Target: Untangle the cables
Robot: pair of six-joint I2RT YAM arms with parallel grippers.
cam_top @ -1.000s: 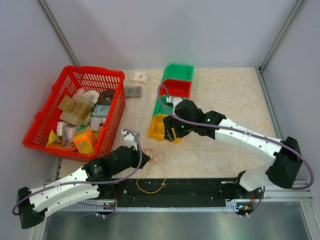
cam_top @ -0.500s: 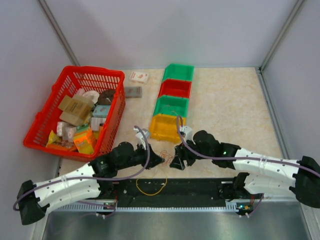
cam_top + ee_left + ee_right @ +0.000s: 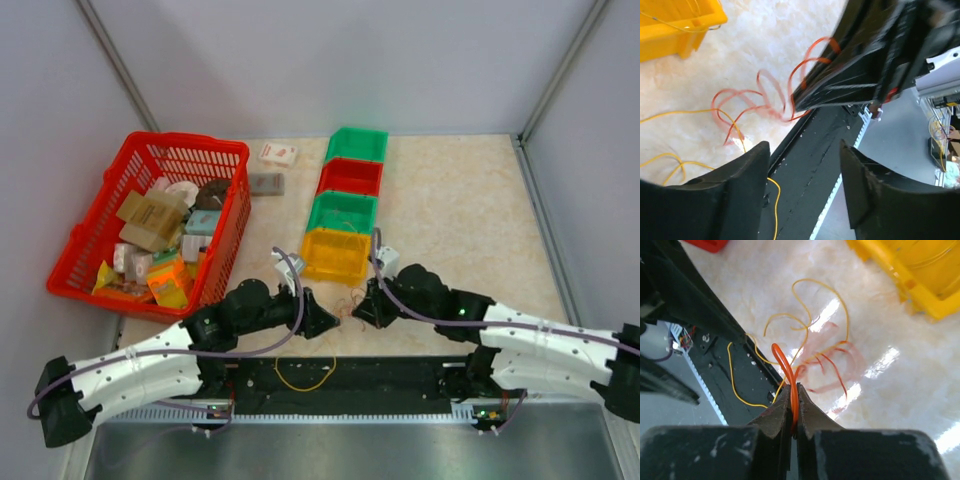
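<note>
The cables (image 3: 347, 299) lie as a loose tangle of orange and yellow strands on the table in front of the yellow bin. My right gripper (image 3: 794, 388) is shut on an orange cable (image 3: 781, 360), whose loop stands up out of the pinched fingertips. Yellow strands (image 3: 807, 307) curl behind it, and one yellow loop (image 3: 300, 376) runs onto the black base rail. My left gripper (image 3: 803, 148) stands open just left of the tangle with nothing between its fingers. From the left wrist, the orange loops (image 3: 765, 100) trail to the right gripper's black tip (image 3: 840, 85).
A red basket (image 3: 236, 205) full of packets stands at the left. Green, red, green and yellow bins (image 3: 335, 256) form a row up the middle, and thin strands lie in the yellow one. Two small packets (image 3: 277, 154) lie to the right of the basket. The black base rail (image 3: 400, 378) runs along the near edge.
My right arm swung from the yellow bin down to the tangle and shut on the orange cable. My left gripper moved right toward the tangle and opened.
</note>
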